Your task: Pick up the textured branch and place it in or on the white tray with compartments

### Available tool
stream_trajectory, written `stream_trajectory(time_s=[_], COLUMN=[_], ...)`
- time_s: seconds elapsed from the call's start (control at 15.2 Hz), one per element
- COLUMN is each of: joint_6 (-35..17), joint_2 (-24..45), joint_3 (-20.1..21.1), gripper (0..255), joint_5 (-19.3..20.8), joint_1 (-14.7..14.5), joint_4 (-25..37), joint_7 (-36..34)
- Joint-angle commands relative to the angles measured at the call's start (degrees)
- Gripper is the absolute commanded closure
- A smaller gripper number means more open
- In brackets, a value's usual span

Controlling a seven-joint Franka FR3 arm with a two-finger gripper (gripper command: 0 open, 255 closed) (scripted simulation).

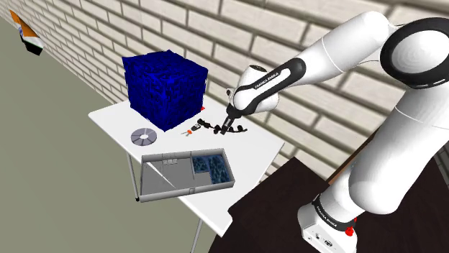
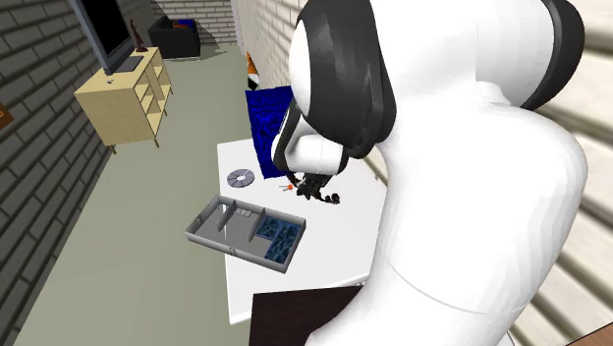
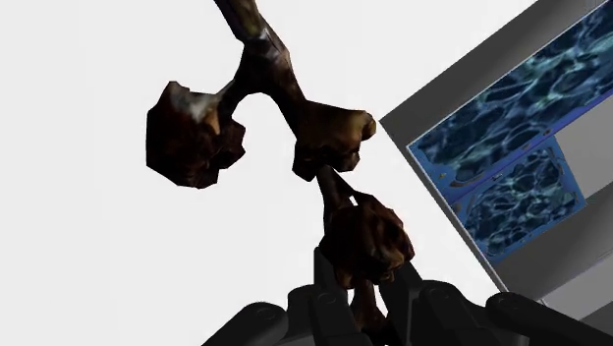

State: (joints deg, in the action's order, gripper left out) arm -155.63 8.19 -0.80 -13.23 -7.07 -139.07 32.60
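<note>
from the shoulder view: black gripper (image 1: 229, 129) down at the white table (image 1: 115, 118), on the dark textured branch (image 1: 213, 126), just beside the big blue cube (image 1: 165, 86); grey tray with compartments (image 1: 186, 192) nearer the table's front edge, apart from the branch, with a blue patterned section at its end closer to the stand; a disc (image 1: 143, 135) and a small red thing (image 1: 191, 131) between cube and tray. branch resting on the table or just off it: cannot tell here. from the second exterior view: gripper (image 2: 312, 189) under the white wrist, branch (image 2: 330, 198) sticking out beside it, tray (image 2: 201, 231) further along the table (image 2: 255, 285). from the wrist view: fingers (image 3: 329, 285) pinching the thin stem near the middle of the branch (image 3: 265, 88), just under a knob, with the rest of the forked, knobby piece reaching out past the gripper (image 3: 368, 290) on both sides; a corner of the tray (image 3: 565, 260) off to one side. probably the lift and carry step. hold the pinch firm, because of a likely swing or turn of the free parts with such a grip near the middle. lift straight up first, high enough to pass the tray wall and the red thing. move slowly toward the tray. bring the middle of the branch over a compartment. lower close to the tray floor, then release.
</note>
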Motion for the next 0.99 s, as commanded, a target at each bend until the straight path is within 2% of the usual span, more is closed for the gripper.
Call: stream_trajectory(time_s=[0.0,0.46,0.92], joint_6=[-0.5,-2.0,-1.8], joint_2=[-0.1,0.6,3.4], joint_3=[0.8,3.4,4.9], gripper=[255,255,255], joint_5=[1.1,5.9,11.4], joint_1=[-2.0,-9.5,-17.6], joint_4=[-0.3,-0.1,3.4], joint_7=[-3.8,-18.0,-32.4])
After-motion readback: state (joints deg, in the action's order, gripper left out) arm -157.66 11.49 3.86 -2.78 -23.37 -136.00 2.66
